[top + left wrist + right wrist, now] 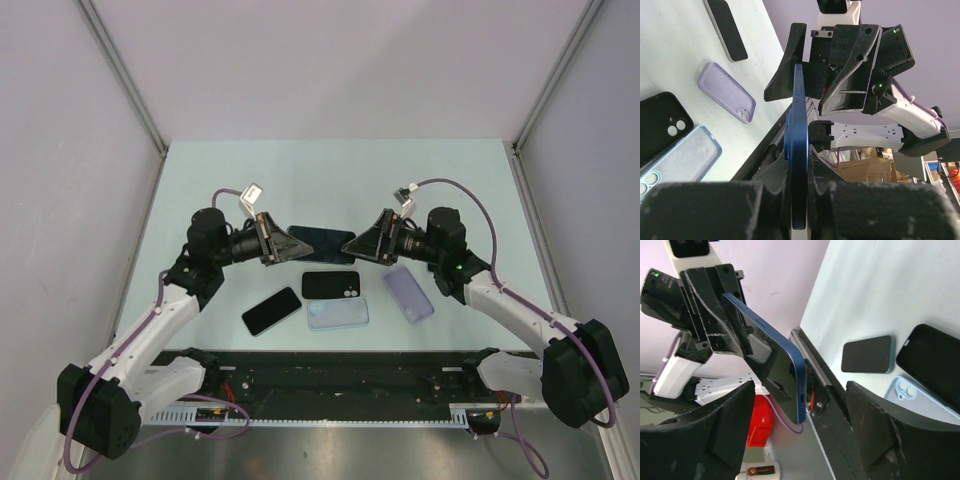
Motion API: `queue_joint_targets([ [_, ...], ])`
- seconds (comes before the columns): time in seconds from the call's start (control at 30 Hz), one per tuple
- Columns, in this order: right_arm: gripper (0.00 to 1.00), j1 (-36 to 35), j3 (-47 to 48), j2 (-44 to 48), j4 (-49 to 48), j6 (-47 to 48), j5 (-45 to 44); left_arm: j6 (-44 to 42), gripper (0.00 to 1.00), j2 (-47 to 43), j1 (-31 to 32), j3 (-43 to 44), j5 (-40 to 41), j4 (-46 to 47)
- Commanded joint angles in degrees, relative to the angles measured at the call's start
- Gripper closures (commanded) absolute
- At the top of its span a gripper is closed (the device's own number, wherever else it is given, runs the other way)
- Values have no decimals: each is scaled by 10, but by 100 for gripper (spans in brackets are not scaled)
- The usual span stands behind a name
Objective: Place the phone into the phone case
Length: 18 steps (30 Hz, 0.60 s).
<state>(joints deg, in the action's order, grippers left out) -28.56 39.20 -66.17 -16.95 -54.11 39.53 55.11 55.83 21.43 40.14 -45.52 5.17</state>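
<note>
The left tool [296, 245] is gripping a slim, glossy dark-blue phone [318, 241] with rounded corners, raised just beyond the matte black case [331, 285]; the right tool [352, 245] is gaping open around its other end.

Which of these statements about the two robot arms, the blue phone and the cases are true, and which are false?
1. The left gripper is shut on the blue phone. True.
2. The blue phone lies flat on the table. False: it is held in the air between the arms.
3. The right gripper is squeezing the phone. False: its fingers stand apart on either side of it.
4. A black case, a light blue case and a lavender case lie on the table. True.
</note>
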Motion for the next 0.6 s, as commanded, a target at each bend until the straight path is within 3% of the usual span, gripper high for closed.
queue_joint_targets([
  [0.0, 26, -15, 1, -26, -102, -42, 20, 22, 100, -1, -3, -2, -25, 48],
  [0.23, 50, -39, 1, -72, -184, -87, 30, 21, 100, 10, -3, -7, -34, 52],
  [0.43, 80, -44, 0, -81, -185, -86, 27, 17, 100, 20, -3, -8, -41, 52],
  [0.57, 91, -44, 0, -80, -181, -79, 29, 15, 100, 23, -3, -9, -35, 52],
])
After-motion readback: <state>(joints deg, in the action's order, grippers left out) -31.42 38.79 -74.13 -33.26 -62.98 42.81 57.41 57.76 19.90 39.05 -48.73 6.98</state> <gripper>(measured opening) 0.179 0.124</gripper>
